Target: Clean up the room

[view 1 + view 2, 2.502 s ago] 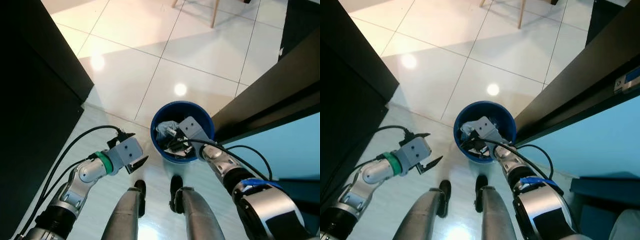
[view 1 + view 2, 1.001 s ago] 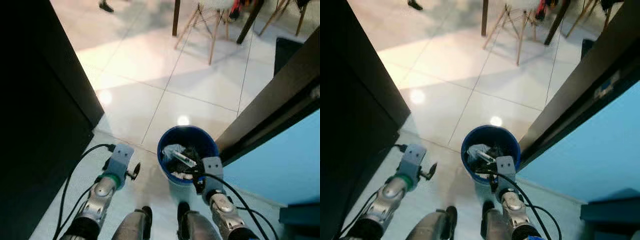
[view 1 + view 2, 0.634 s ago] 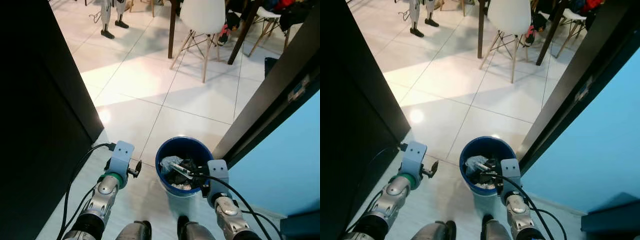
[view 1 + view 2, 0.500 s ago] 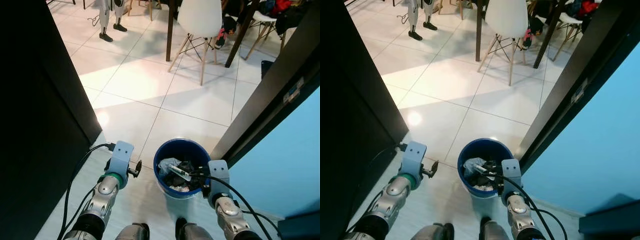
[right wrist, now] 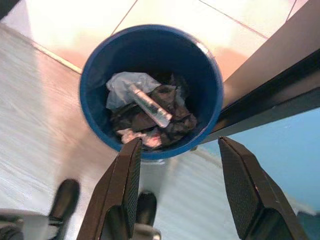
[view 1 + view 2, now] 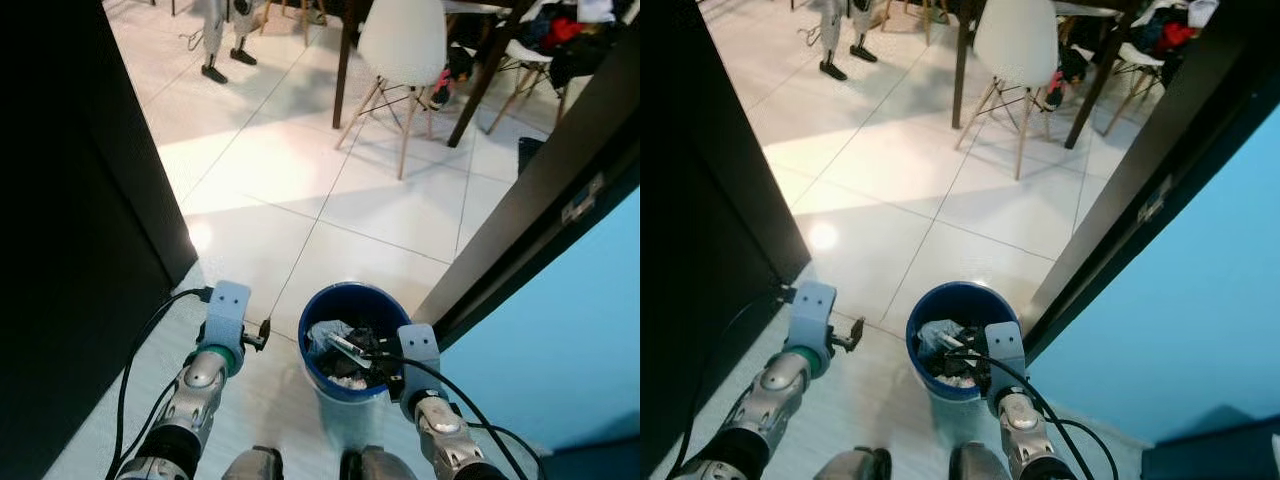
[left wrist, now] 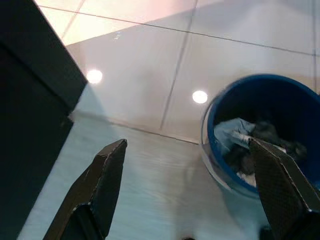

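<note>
My right gripper (image 5: 177,192) has lifted out of the blue bin (image 6: 348,305) and hangs above it, fingers apart and empty. The trash (image 5: 145,112) now lies inside. My left gripper (image 7: 192,187), beside the bin, is wide apart too.

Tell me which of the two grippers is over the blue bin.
The right gripper: its open jaws frame the blue bin of trash from above. The left gripper, also open, is off to the bin's side over bare floor tiles.
</note>
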Tool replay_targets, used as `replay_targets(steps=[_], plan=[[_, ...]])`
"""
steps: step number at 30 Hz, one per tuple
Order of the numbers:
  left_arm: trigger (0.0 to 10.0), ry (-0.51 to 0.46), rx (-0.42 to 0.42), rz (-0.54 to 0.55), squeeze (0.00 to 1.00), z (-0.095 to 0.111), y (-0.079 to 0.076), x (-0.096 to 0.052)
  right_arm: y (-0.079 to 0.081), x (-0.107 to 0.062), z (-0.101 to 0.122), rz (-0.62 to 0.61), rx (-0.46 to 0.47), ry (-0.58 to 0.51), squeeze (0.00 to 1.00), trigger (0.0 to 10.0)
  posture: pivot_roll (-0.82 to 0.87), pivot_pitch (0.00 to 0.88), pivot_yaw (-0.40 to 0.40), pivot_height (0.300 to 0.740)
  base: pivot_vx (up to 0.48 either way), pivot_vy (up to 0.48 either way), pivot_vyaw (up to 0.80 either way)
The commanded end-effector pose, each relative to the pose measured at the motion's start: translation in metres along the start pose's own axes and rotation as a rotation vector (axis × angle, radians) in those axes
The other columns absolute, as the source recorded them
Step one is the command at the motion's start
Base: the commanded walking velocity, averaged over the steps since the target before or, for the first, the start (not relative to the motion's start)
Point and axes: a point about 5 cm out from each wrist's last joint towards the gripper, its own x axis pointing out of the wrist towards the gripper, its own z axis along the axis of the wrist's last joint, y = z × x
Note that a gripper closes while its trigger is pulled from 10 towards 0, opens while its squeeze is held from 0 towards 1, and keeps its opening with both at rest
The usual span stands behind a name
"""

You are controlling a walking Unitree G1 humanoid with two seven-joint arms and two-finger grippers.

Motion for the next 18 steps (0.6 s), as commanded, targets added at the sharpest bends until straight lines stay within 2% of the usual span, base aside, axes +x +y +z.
replay_targets(steps=[1, 6, 9, 12, 13, 14, 15, 18], plan=[[10.0, 0.022, -0.001, -0.01, 0.0, -0.005, -0.004, 0.0, -0.004, -0.002, -0.008, -0.009, -0.002, 0.038, 0.0, 10.0, 0.07, 0.059, 0.031, 0.74, 0.0, 0.0, 0.0], [10.0, 0.019, 0.066, -0.036, 0.0, -0.006, -0.004, -0.001, -0.003, -0.001, -0.009, 0.0, -0.007, 0.059, 0.0, 10.0, 0.07, 0.051, 0.034, 0.74, 0.0, 0.0, 0.0], [10.0, 0.017, 0.064, -0.04, 0.0, -0.006, -0.003, -0.001, -0.002, -0.002, -0.011, 0.016, -0.011, 0.076, 0.0, 10.0, 0.07, 0.047, 0.035, 0.74, 0.0, 0.0, 0.0], [10.0, 0.033, 0.027, -0.04, 0.0, -0.012, -0.001, -0.003, 0.005, -0.003, -0.019, 0.072, -0.028, 0.137, 0.0, 10.0, 0.07, 0.038, 0.031, 0.74, 0.0, 0.0, 0.0], [10.0, 0.059, 0.009, -0.035, 0.0, -0.018, 0.0, -0.004, 0.005, -0.004, -0.022, 0.067, -0.025, 0.152, 0.0, 10.0, 0.08, 0.036, 0.027, 0.74, 0.0, 0.0, 0.0], [10.0, 0.147, -0.019, 0.001, 0.0, -0.034, 0.002, -0.006, 0.004, -0.006, -0.028, 0.045, 0.021, 0.186, 0.0, 10.0, 0.08, 0.032, 0.02, 0.74, 0.0, 0.0, 0.0], [10.0, 0.147, -0.019, 0.001, 0.0, -0.034, 0.002, -0.006, 0.004, -0.006, -0.028, 0.045, 0.021, 0.186, 0.0, 10.0, 0.08, 0.032, 0.02, 0.74, 0.0, 0.0, 0.0], [10.0, 0.286, 0.015, 0.04, 0.0, -0.055, 0.002, -0.012, 0.001, -0.009, -0.039, 0.012, 0.09, 0.248, 0.0, 10.0, 0.09, 0.016, 0.012, 0.74, 0.0, 0.0, 0.0]])
